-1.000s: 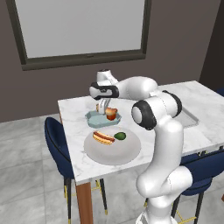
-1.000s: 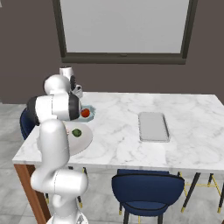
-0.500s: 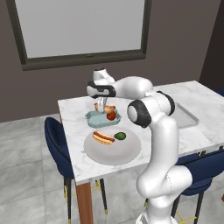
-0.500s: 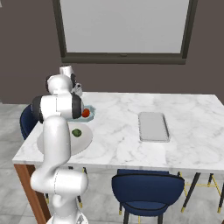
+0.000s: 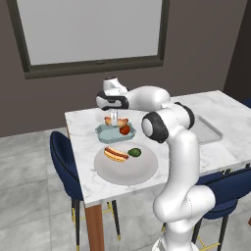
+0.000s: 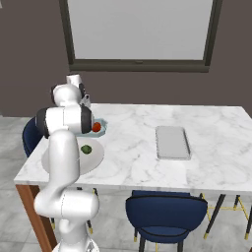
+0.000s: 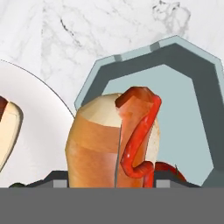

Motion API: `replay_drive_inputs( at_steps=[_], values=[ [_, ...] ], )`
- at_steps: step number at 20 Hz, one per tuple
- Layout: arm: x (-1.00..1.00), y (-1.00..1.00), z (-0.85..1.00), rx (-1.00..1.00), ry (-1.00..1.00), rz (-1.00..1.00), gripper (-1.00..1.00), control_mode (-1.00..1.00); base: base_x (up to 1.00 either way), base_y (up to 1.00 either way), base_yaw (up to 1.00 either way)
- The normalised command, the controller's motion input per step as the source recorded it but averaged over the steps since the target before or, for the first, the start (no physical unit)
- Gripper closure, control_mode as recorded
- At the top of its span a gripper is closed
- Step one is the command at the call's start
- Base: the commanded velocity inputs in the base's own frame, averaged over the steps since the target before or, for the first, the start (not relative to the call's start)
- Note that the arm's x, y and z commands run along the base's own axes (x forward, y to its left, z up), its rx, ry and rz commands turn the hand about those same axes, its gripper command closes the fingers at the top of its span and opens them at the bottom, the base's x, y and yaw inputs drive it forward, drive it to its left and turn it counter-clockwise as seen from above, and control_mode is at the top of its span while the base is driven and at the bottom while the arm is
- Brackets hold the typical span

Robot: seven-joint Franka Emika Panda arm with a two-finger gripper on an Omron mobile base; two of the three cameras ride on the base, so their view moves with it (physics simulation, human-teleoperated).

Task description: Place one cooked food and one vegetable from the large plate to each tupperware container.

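- the fingers (image 5: 114,117) are clamped on a hot dog (image 7: 116,140), holding it over the blue-green tub (image 7: 183,105).
- a red tomato (image 5: 125,130) lies in that tub, just below them.
- the large plate (image 5: 126,169) sits beside the tub on the marble surface (image 6: 133,147), carrying a second hot dog (image 5: 115,154) and a green vegetable (image 5: 134,152).
- the grey tub (image 6: 172,141) is well away from the fingers.

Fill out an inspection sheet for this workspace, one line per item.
Surface: white marbled table.
Job's things: large plate holds a hot dog and a green vegetable; blue-green tub holds a red vegetable; grey tub holds nothing.
Clutter: nothing seen.
Grippers: gripper shut on a second hot dog above the blue-green tub.
Cables: nothing seen.
Surroundings: blue chairs, dark wall, framed window.
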Motion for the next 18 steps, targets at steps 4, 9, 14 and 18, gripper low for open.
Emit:
replay_drive_inputs(
  at_steps=[4, 9, 14, 18],
  values=[
    [-0.08, 0.0, -0.3, 0.0, 0.0, 0.04, 1.0, -1.0, 0.0, 0.0, 0.0],
    [-0.01, 0.0, -0.23, 0.0, 0.0, 0.01, 1.0, -1.0, 0.0, 0.0, 0.0],
    [0.0, 0.1, -0.02, 0.0, 0.0, 0.0, 1.0, -1.0, 0.0, 0.0, 0.0],
    [0.0, 0.22, -0.11, 0.0, 0.0, 0.0, 1.0, -1.0, 0.0, 0.0, 0.0]
  ],
)
